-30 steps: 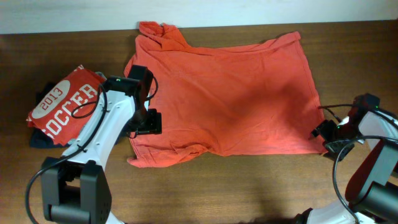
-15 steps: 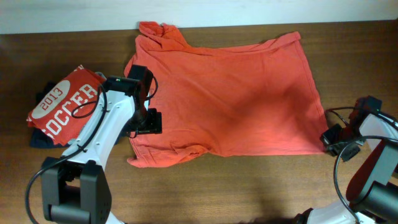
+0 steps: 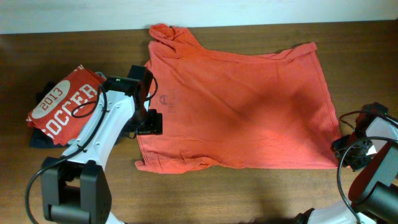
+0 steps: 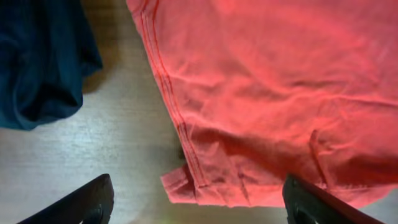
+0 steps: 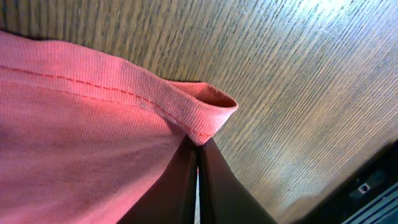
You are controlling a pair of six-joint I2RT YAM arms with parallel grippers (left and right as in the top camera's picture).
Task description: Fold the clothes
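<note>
Handling a light, limp orange-red knit T-shirt [image 3: 239, 106] spread flat across the brown wooden surface [image 3: 249, 193].
At far left, a red shirt printed "2013 SOCCER" [image 3: 65, 106] lies over a dark navy garment [image 4: 37, 62], beside the work. The left gripper [image 4: 199, 208] hangs spread wide above the T-shirt's lower left hem corner, holding nothing. The cloth looks soft and floppy, likely to drag and wrinkle rather than slide, so the stitched hems and corners are the best places to pinch. At the lower right corner, the right gripper [image 5: 198, 180] is pressed together on a rolled fold of hem.
</note>
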